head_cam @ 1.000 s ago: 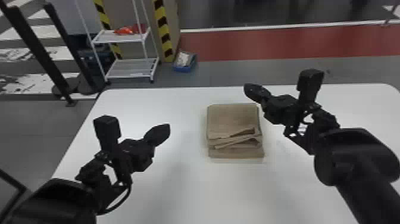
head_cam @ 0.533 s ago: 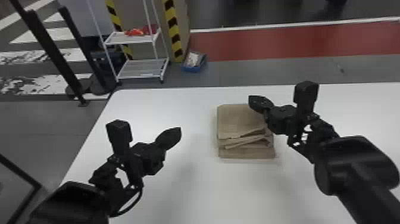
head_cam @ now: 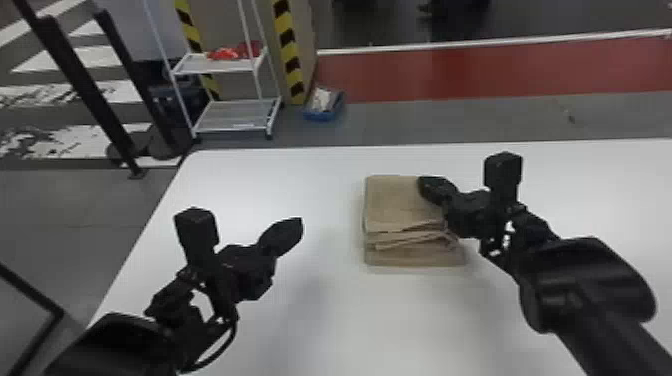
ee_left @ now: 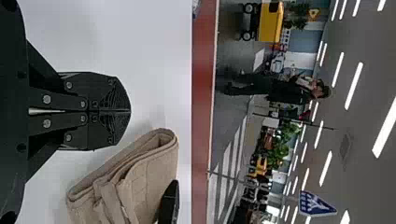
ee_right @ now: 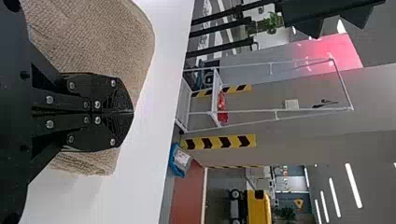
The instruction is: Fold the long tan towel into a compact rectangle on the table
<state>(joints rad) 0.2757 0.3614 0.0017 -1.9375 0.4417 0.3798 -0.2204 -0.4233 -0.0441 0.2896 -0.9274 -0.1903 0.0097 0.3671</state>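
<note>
The tan towel (head_cam: 400,205) lies on the white table as a squarish stack of folded layers, with loose, uneven folds toward its near side. Over its right part in the head view is my right gripper (head_cam: 434,190); the right wrist view has that gripper (ee_right: 132,112) shut, fingertips together, in front of the towel (ee_right: 93,42). To the left of the towel, apart from it, my left gripper (head_cam: 301,226) is above the table. In the left wrist view the left gripper (ee_left: 130,111) is shut on nothing, beside the layered towel edge (ee_left: 154,182).
The white table (head_cam: 310,185) extends around the towel, its left edge running down past my left arm. Beyond the far edge stand a white rack (head_cam: 235,112), a blue bin (head_cam: 324,114) and black posts (head_cam: 75,85) on the floor.
The head view has shifted, moving the table and towel rightward in it. My right gripper has moved down toward the towel, over its right part.
</note>
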